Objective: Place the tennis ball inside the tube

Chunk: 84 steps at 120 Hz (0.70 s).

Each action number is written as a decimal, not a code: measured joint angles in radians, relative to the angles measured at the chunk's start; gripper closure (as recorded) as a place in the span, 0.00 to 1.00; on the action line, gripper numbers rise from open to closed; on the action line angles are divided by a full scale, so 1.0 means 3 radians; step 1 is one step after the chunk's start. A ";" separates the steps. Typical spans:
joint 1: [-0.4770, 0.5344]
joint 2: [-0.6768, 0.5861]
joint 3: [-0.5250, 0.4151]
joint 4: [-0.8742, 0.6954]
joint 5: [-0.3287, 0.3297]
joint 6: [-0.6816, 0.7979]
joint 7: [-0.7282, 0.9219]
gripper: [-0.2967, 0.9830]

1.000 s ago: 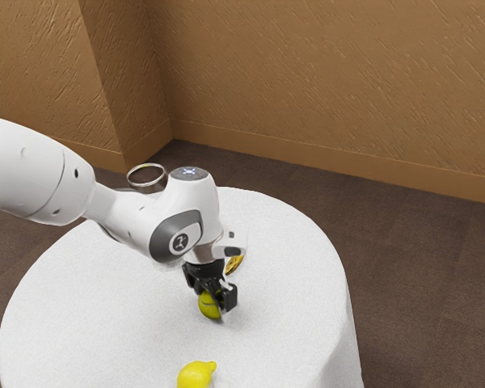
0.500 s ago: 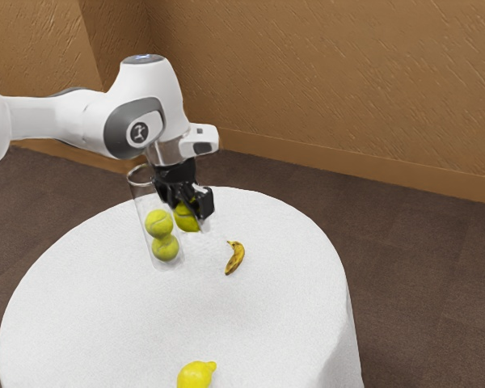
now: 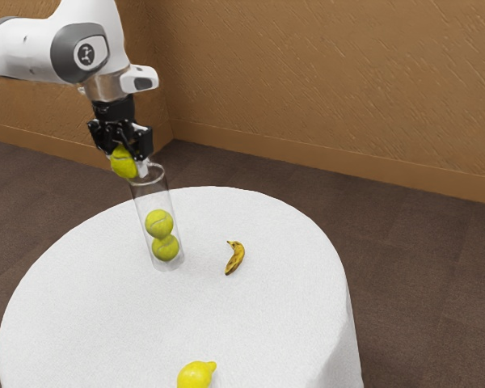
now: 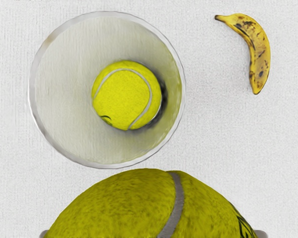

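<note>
Since the earlier frame, the claw [image 3: 129, 159] and the tennis ball [image 3: 122, 165] it carries have risen and shifted toward the exterior view's left, from beside the tube's wall up to its mouth. The lemon, the banana, the tube and the two balls in it have stayed put.

Nearest in the exterior view, the yellow lemon [image 3: 196, 375] lies on the white-covered table [image 3: 267, 323], well apart from everything else. Beyond it is the banana [image 3: 236, 259], curved and spotted brown, on the exterior view's right of the tube.

Next comes the clear tube [image 3: 150, 196], standing on its end with its open mouth up. Inside it, near the bottom, the upper ball [image 3: 158, 223] sits on the lower ball [image 3: 166, 247].

High by the tube's rim, the claw pinches the tennis ball between its two fingers. In the wrist view the held ball is just beside the round opening, not centred over it.

Farthest back are the dark brown floor [image 3: 420, 267] and the textured tan wall [image 3: 323, 73].
</note>
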 joint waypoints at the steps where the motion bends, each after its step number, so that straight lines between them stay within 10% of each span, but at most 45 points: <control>1: 0.0010 0.0014 0.0001 0.0019 0.0003 -0.0006 0.0001 0.48; 84: -0.0115 0.0413 0.0227 0.0399 0.0150 -0.0103 0.0020 0.48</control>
